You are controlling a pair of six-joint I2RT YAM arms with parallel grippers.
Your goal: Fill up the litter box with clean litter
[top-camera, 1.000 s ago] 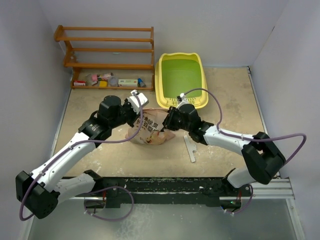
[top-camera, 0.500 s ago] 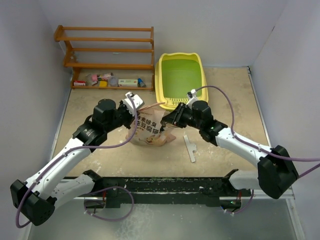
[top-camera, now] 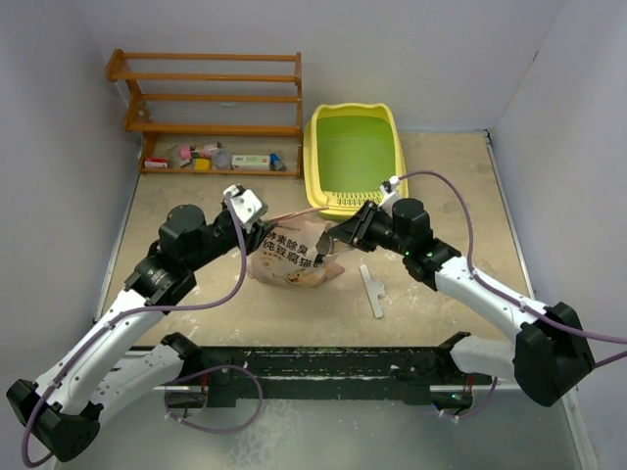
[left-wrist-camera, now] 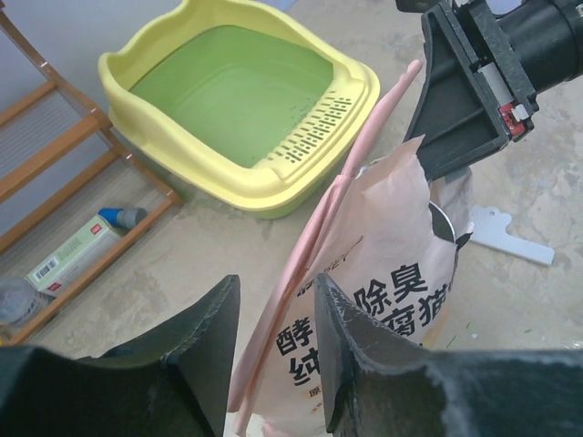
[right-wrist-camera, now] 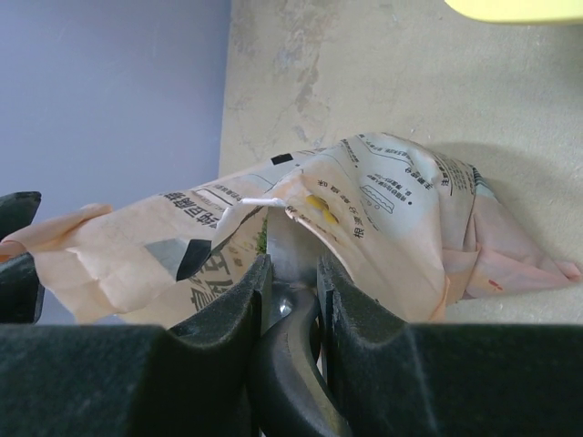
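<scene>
The yellow litter box (top-camera: 312,147) with its green basin stands at the back centre, and its slotted lip (left-wrist-camera: 314,137) shows in the left wrist view. A little green litter shows inside the bag's mouth. The pink-tan printed bag (top-camera: 292,257) lies in front of the box. My left gripper (top-camera: 257,227) is open, and a loose pink strip of the bag's top (left-wrist-camera: 314,232) runs between its fingers (left-wrist-camera: 278,287). My right gripper (top-camera: 340,240) is shut on a dark-handled tool (right-wrist-camera: 293,350) whose round metal bowl (right-wrist-camera: 290,238) reaches into the bag's torn mouth (right-wrist-camera: 264,214).
A wooden shelf rack (top-camera: 211,98) with small items stands at the back left. A flat white piece (top-camera: 372,291) lies on the sandy table right of the bag. Walls close in on the left, right and back.
My left gripper has opened and risen a little, letting go of the bag's top strip. My right arm has shifted right, still gripping the tool at the bag's mouth.
</scene>
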